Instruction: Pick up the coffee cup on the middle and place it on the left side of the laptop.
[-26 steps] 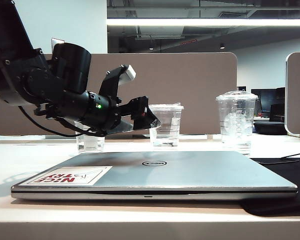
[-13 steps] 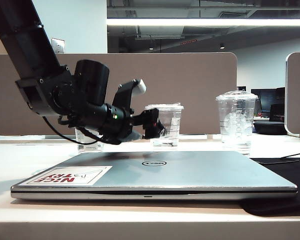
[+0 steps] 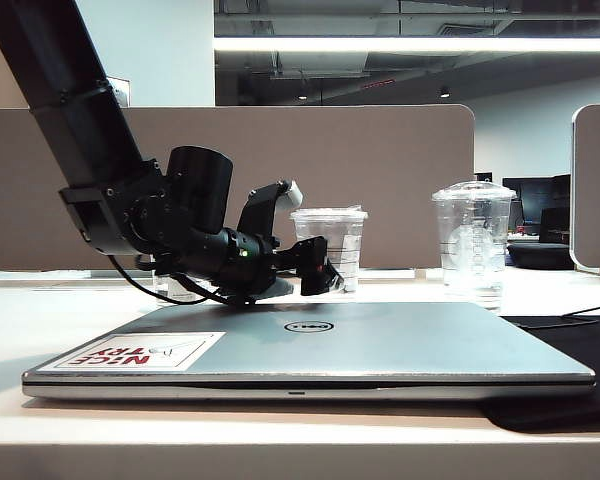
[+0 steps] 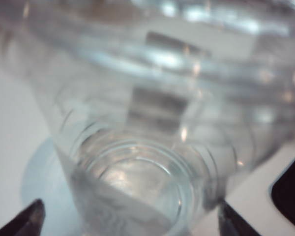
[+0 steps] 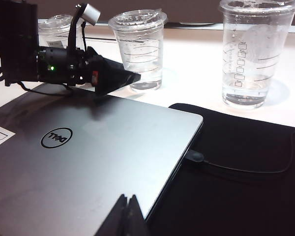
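Exterior: left arm slants down over the laptop (image 3: 310, 345), left tool (image 3: 315, 268) level at the coffee cup (image 3: 332, 248) on the desk (image 3: 40, 310) behind it. Left wrist: clear cup fills the frame between wide-open fingertips (image 4: 27, 219), nothing gripped. Right wrist: right tool (image 5: 127, 216) closed and empty, over the laptop's near edge; flat-lidded cup stands mid-row, beyond the laptop.

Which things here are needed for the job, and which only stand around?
Needed:
- coffee cup, middle, between the open left gripper fingers
- laptop, closed
- left gripper, at the cup

Standing around:
- small cup, behind the left arm
- dome-lidded cup, to the right
- black mat
- cable
- right gripper, shut, over the laptop
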`<state>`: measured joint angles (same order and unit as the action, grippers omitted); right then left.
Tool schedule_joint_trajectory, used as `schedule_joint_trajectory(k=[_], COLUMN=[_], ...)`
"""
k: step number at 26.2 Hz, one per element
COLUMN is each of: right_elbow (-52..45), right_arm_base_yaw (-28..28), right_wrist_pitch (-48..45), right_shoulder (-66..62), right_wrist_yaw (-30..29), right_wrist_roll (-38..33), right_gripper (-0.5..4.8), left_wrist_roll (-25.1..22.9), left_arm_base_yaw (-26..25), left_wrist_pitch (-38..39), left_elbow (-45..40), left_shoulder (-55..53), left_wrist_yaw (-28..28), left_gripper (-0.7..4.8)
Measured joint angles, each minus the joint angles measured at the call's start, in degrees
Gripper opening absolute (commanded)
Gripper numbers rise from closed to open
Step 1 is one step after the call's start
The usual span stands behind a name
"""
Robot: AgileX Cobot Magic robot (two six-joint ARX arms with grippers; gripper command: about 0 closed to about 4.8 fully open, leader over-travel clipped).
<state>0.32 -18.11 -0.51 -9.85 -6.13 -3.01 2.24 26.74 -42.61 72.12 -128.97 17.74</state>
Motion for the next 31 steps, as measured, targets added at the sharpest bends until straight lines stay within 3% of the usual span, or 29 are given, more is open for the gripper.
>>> schedule_joint_trajectory(k=[11, 31], right_elbow=[0.0, 0.0], right_arm_base_yaw=[0.0, -0.1], right_wrist_pitch=[0.0, 0.0], right_shoulder=[-0.4, -0.4], right_wrist_yaw=[0.0, 0.0], right_wrist_roll=[0.0, 0.0], right_gripper=[-0.05, -0.05], left_wrist_roll=[0.1, 0.2], left_arm_base_yaw=[0.7, 0.8], left_wrist_pitch=[1.3, -4.1], left_elbow=[4.4, 4.5], left_shoulder=[-2.5, -4.0], left_wrist_yaw=[1.2, 1.2], left_gripper=[4.79, 4.79])
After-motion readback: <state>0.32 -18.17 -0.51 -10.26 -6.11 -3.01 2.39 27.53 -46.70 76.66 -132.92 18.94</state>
